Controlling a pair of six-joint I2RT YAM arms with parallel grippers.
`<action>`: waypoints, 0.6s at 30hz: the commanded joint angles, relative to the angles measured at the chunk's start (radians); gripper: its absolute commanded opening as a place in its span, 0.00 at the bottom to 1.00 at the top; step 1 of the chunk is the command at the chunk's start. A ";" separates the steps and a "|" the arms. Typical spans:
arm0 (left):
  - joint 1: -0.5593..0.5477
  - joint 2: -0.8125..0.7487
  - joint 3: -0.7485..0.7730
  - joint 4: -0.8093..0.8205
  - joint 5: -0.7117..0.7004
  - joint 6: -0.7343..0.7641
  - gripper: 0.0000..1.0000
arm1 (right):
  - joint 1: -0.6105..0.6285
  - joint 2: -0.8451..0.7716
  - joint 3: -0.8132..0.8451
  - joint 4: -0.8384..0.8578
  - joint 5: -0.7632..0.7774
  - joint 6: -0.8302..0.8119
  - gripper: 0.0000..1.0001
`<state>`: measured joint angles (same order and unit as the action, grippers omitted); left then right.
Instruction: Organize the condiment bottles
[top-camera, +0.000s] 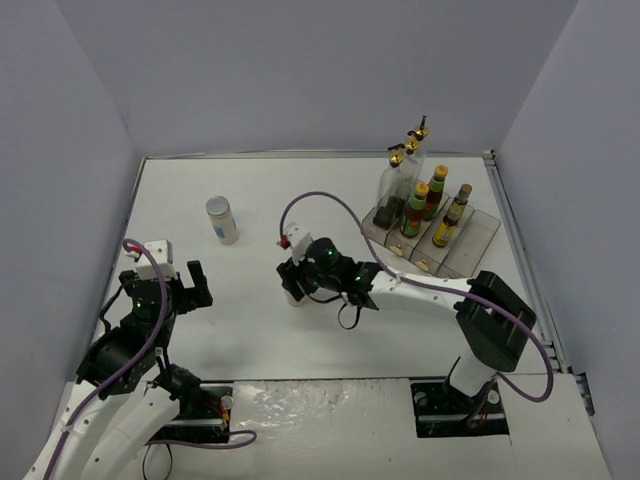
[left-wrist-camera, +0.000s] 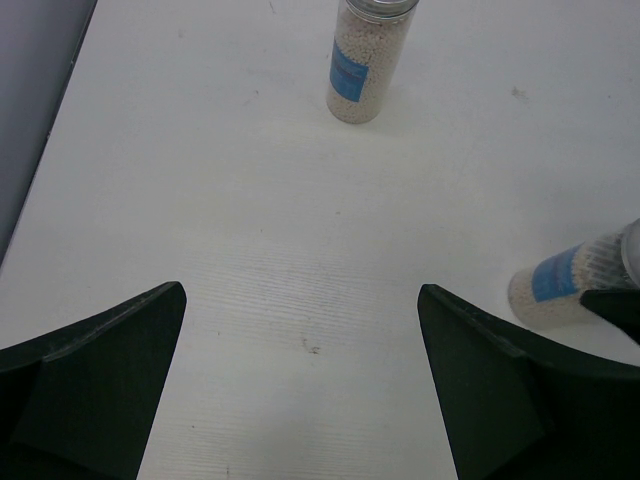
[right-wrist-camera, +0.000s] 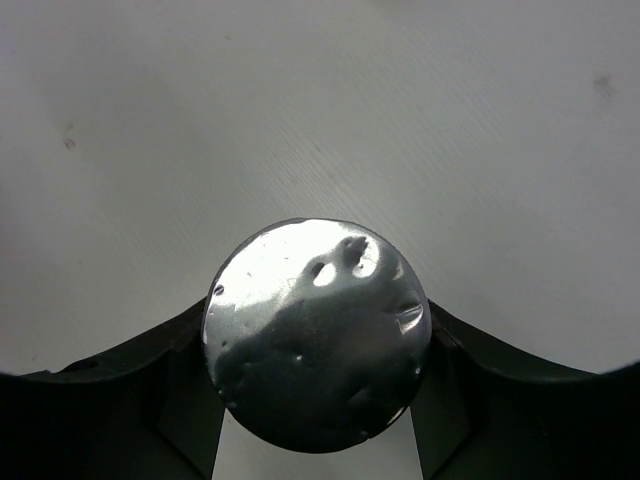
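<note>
The right gripper (top-camera: 298, 284) held its jaws against either side of a shaker (right-wrist-camera: 315, 335), which stood upright in the middle of the table (top-camera: 260, 180), well apart from the rack (top-camera: 478, 243). The grip looked high, near the dented silver lid. A round body pinched there could slip or swing when lifted, and might drop and roll. The rack was already crowded with bottles (top-camera: 412, 213), so a low or tilted approach risked knocking over the tall glass ones (top-camera: 393, 195) at its back. The left gripper (left-wrist-camera: 300, 330) hung wide open and empty, with a second shaker (left-wrist-camera: 365, 60) standing ahead of it, so it posed little risk.
</note>
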<state>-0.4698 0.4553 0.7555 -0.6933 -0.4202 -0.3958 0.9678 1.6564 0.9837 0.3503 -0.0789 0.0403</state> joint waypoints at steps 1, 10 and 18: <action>0.008 0.015 0.021 0.051 -0.013 0.000 1.00 | -0.114 -0.230 -0.066 -0.002 0.116 0.040 0.04; 0.010 0.023 0.021 0.055 -0.006 0.003 1.00 | -0.475 -0.590 -0.083 -0.253 0.319 0.099 0.00; 0.011 0.029 0.021 0.055 0.006 0.006 1.00 | -0.856 -0.618 0.089 -0.411 0.344 0.116 0.00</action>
<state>-0.4658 0.4604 0.7555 -0.6926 -0.4166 -0.3954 0.2482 1.0240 0.9511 -0.0359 0.2160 0.1347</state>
